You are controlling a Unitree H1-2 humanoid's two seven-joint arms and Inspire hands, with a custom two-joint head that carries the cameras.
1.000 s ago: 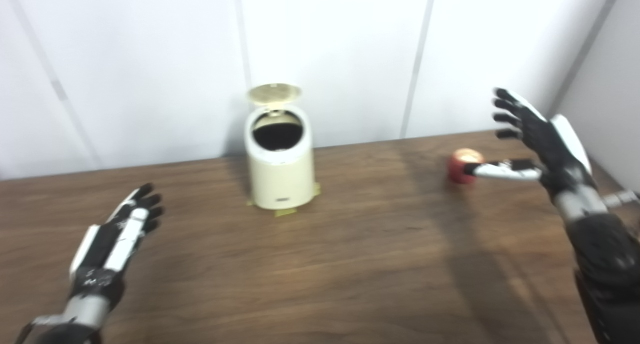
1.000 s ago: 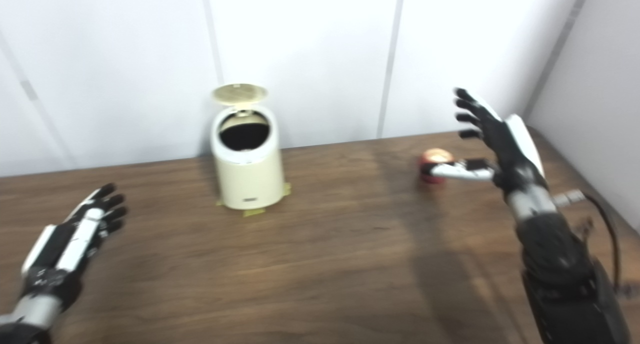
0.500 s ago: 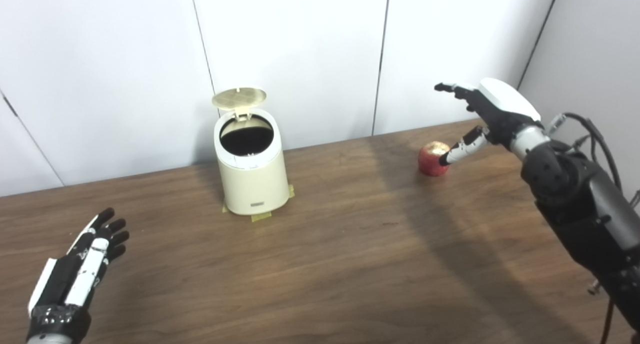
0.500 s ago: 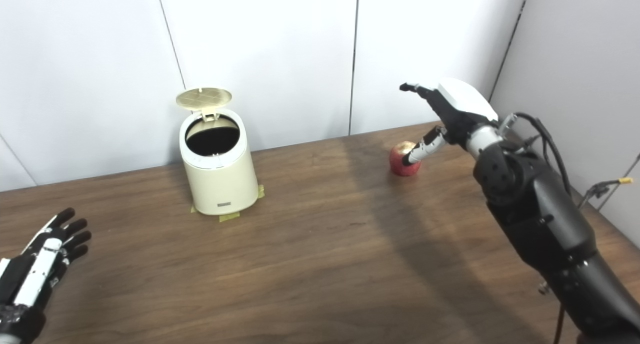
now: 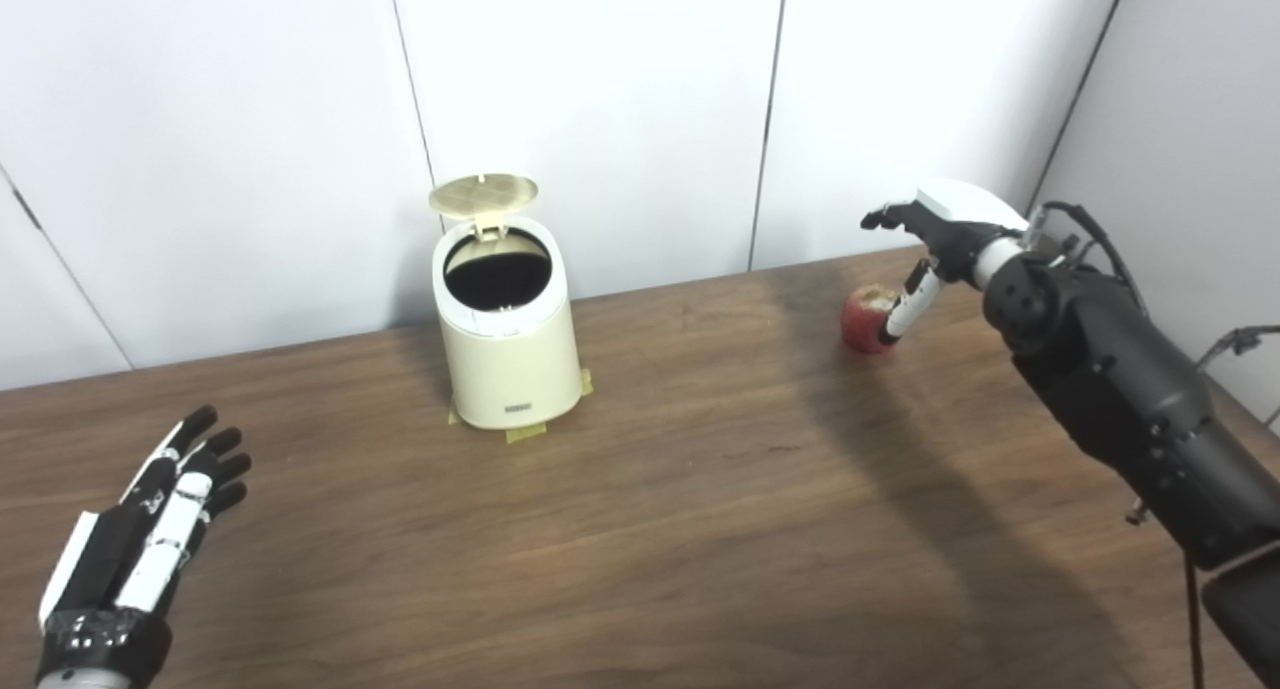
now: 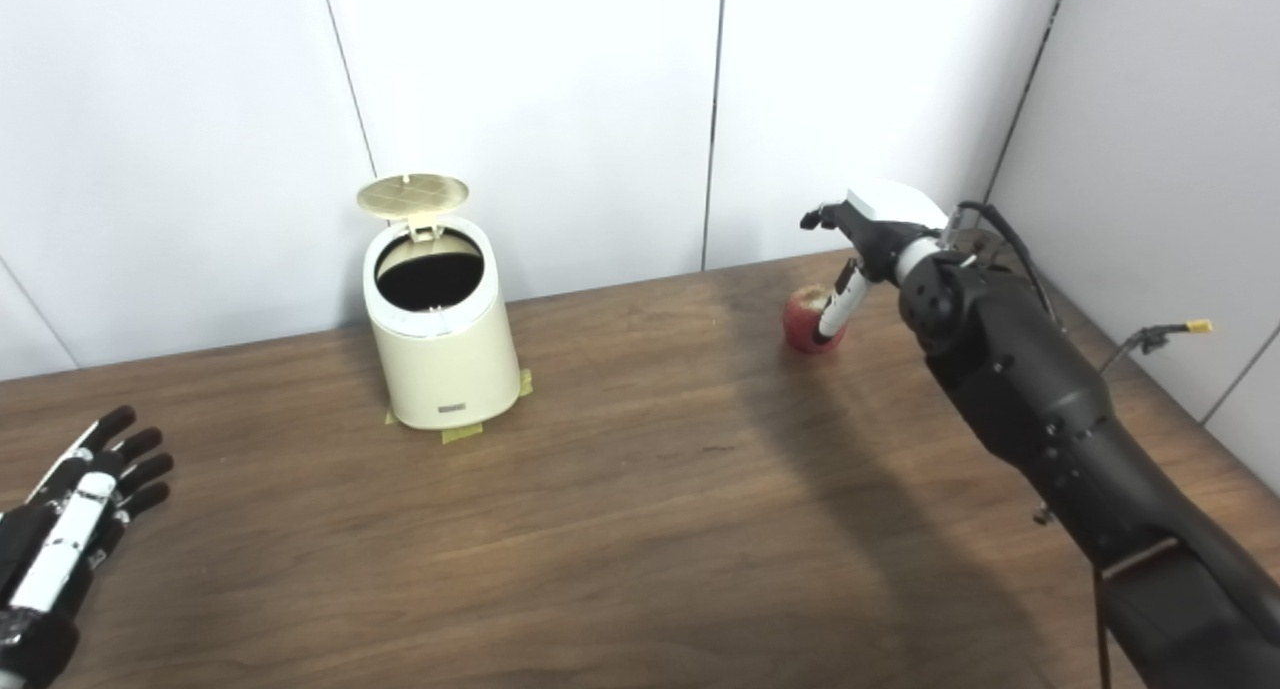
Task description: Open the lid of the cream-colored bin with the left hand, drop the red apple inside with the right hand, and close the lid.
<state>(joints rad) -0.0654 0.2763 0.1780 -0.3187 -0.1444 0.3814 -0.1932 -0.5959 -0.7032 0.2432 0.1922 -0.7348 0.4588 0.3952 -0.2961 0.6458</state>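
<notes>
Right hand (image 5: 945,231) lowered; one apple (image 5: 866,320)

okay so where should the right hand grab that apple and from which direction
Probably round the apple's widest middle, coming down from above: it sits stem end up on bare table, free all round. The right hand hovers open over it, thumb down its near side, fingers over the far side.
</notes>
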